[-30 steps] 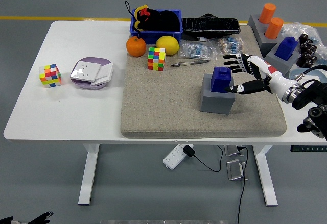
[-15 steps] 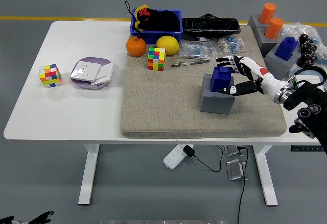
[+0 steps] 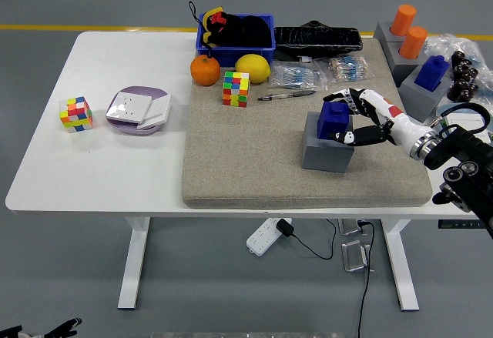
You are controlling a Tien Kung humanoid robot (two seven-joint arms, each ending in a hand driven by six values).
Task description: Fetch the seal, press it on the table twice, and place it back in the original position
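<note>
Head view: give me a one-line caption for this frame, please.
Right hand open around the blue seal seated in its grey holder on the beige mat, not yet gripping.

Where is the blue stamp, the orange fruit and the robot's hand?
blue seal (image 3: 333, 118), head view, its front face.
orange (image 3: 205, 70), head view, middle of the fruit.
right hand (image 3: 348, 116), head view, between thumb and fingertips.

Right hand (image 3: 368, 118) fingers spread around blue seal (image 3: 333, 119), seated in grey holder (image 3: 326, 153) on mat (image 3: 254, 161).
</note>
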